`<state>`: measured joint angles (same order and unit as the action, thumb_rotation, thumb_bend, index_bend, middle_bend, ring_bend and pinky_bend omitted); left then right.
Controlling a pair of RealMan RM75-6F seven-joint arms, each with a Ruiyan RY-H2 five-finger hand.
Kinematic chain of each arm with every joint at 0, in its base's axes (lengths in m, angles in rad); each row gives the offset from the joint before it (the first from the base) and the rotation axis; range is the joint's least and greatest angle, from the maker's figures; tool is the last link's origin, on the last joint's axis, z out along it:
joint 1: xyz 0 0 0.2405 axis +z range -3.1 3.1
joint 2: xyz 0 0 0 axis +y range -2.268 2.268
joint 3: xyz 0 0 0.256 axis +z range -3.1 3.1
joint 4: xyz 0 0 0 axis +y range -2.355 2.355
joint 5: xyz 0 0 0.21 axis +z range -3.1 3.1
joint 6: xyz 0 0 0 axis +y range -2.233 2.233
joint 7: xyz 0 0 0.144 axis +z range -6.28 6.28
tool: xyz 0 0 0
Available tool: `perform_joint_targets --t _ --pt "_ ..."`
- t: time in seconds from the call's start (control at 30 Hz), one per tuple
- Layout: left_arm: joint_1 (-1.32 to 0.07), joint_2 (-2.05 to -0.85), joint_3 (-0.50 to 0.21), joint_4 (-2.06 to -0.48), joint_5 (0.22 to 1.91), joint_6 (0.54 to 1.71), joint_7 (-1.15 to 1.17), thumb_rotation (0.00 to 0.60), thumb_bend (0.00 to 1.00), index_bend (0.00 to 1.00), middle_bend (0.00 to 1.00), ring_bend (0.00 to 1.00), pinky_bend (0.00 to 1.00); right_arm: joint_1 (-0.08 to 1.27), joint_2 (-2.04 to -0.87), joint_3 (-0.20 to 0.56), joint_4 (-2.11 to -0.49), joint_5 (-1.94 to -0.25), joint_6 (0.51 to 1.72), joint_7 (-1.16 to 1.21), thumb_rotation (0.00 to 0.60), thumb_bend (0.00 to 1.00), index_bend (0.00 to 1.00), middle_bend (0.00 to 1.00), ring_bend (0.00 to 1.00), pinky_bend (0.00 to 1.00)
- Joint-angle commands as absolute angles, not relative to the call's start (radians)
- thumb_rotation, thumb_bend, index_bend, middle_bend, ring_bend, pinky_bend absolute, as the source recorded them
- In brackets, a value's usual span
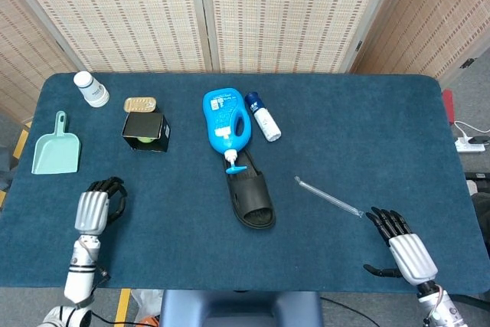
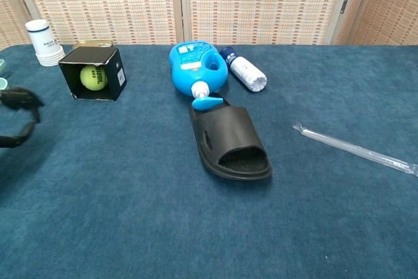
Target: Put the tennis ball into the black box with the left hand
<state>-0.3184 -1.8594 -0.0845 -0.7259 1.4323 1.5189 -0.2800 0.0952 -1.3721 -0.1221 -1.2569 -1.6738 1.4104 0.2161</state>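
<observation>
The yellow-green tennis ball (image 2: 92, 77) lies inside the black box (image 2: 112, 73), whose open side faces the table's front; from above only a sliver of the ball (image 1: 144, 141) shows under the box (image 1: 145, 129). My left hand (image 1: 95, 205) hovers near the table's front left, well back from the box, fingers nearly closed and holding nothing; in the chest view only its dark fingertips (image 2: 19, 99) show at the left edge. My right hand (image 1: 403, 244) rests open at the front right corner.
A blue detergent jug (image 1: 225, 120), a white-and-blue bottle (image 1: 262, 117) and a black slipper (image 1: 251, 196) fill the middle. A tin can (image 1: 140, 103), white cup stack (image 1: 91, 88) and teal dustpan (image 1: 56, 146) lie at the left. A clear wrapped straw (image 1: 328, 196) lies at the right.
</observation>
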Motion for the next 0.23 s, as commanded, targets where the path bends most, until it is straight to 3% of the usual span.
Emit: perform_joint_targets --t 0.03,0.23 --pt "-0.121 -1.763 0.031 -0.874 1.537 1.759 -0.266 0.600 0.60 1.00 1.00 1.00 1.00 0.093 -1.373 -0.121 -1.258 -1.672 1.413 0.217 0.600 0.00 0.00 0.00 0.00 0.00" --pt "-0.007 -1.686 0.096 -0.949 1.528 1.764 -0.316 0.600 0.63 1.00 1.00 1.00 1.00 0.092 -1.378 -0.119 -1.251 -1.664 1.407 0.218 0.600 0.00 0.00 0.00 0.00 0.00"
